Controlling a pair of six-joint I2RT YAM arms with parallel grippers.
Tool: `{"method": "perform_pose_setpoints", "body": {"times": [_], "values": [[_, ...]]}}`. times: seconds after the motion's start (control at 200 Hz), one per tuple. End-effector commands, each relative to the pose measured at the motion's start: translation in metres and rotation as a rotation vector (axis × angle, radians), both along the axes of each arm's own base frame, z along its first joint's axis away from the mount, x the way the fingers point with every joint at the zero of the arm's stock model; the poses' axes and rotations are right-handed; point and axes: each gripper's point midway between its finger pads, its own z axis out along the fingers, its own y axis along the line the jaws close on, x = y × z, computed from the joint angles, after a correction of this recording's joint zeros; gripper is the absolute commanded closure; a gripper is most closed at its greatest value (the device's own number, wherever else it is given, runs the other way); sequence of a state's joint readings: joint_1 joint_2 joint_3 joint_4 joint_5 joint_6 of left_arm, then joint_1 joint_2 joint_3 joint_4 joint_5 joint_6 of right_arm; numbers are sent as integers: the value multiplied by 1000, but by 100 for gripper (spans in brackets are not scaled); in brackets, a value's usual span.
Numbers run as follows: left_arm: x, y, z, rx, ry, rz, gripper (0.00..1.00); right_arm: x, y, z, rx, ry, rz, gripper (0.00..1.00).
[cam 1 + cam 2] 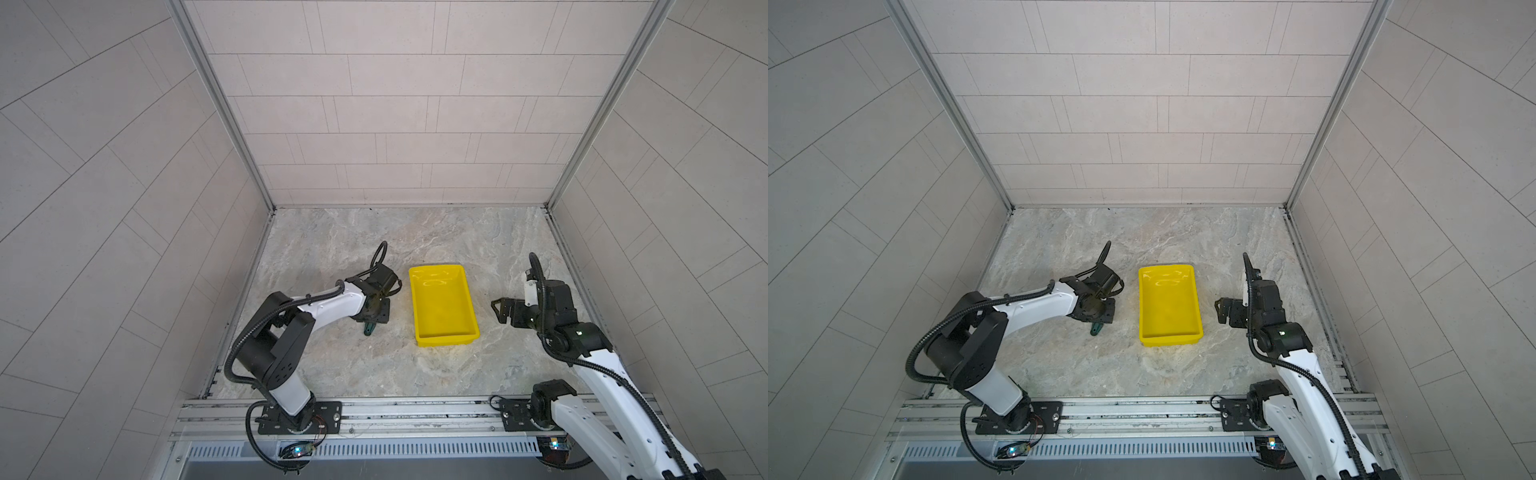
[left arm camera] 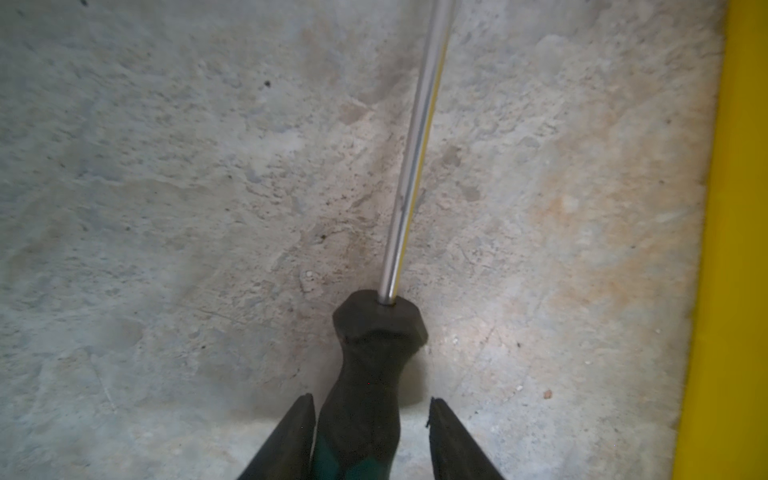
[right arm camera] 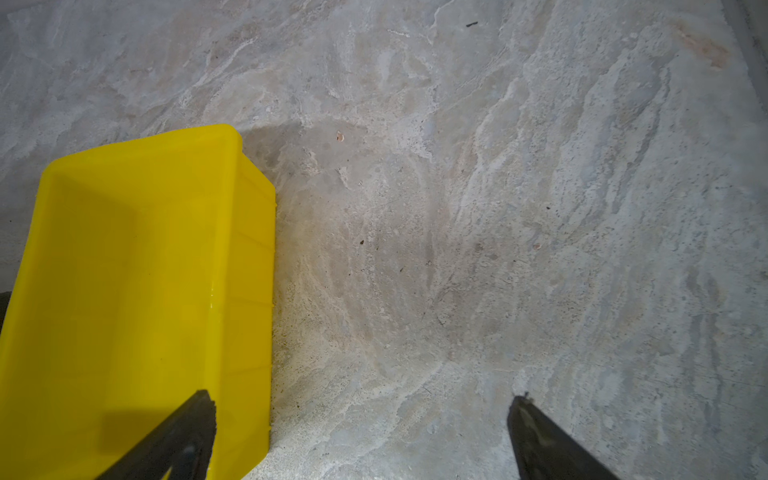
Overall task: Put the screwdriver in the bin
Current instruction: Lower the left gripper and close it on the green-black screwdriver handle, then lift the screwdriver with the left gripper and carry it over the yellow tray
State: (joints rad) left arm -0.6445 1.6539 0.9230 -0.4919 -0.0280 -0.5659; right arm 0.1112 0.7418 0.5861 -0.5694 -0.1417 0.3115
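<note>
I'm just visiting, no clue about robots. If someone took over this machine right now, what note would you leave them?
Left gripper: open, jaws either side of the handle of the slim green-and-black screwdriver, not yet clamped.
Right gripper: open, empty, near the shallow yellow plastic bin.
Screwdriver lies on the stone-look tabletop, beside the bin; bin empty.
Done: the reach. Left to do: grip, lift, drop in bin.

Pale grey tiled walls (image 1: pixel 395 104) enclose a marbled grey stone floor (image 1: pixel 353 365) edged with aluminium rails (image 1: pixel 415 409).
</note>
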Motion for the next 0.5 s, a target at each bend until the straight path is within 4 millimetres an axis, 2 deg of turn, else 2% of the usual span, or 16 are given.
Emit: {"method": "perform_pose_setpoints", "body": {"times": [0.0, 0.185, 0.23, 0.38, 0.495], "values": [[-4, 1, -9, 22, 4, 32, 53, 1, 3, 0, 8, -6, 21, 0], [-5, -2, -10, 30, 6, 13, 75, 0, 1, 2, 1, -14, 9, 0], [-4, -3, -9, 32, 5, 10, 78, -1, 0, 3, 3, -18, 3, 0], [2, -8, -1, 32, -1, -23, 100, -2, -4, 9, -4, -50, -23, 0], [9, -14, 13, 32, -15, -52, 100, -3, -7, 9, -12, -58, -38, 0]]}}
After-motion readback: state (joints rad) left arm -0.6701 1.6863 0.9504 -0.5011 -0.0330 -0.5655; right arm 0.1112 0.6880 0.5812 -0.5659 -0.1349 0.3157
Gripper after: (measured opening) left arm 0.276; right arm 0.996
